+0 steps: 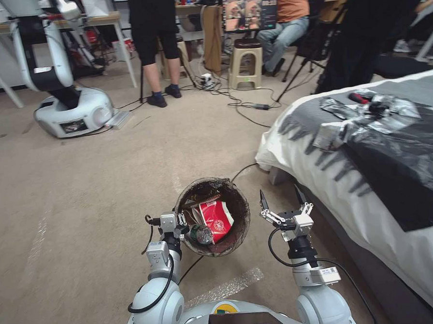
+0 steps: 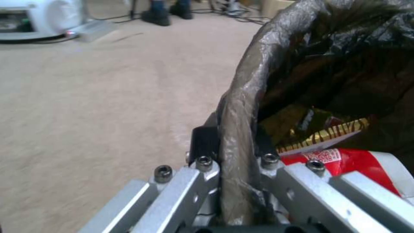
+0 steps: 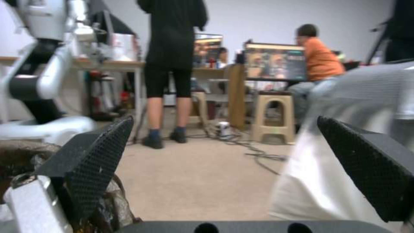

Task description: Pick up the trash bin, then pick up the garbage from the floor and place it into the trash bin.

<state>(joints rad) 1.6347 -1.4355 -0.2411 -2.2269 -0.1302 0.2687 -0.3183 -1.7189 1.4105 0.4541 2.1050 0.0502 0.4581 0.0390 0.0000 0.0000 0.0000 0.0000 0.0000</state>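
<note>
The trash bin, lined with a dark bag, hangs just above the carpeted floor in front of me. My left gripper is shut on its near-left rim; the bag-covered rim runs between the two fingers. Inside lie pieces of garbage: a red-and-white paper cup, a clear bottle and a yellow wrapper. My right gripper stands open to the right of the bin, between it and the bed, its black fingertips spread wide with nothing between them.
A bed with a white sheet and black plastic bags stands close on the right. Cables trail across the floor ahead. Another white robot stands far left; a beige stool, tables and people are at the back.
</note>
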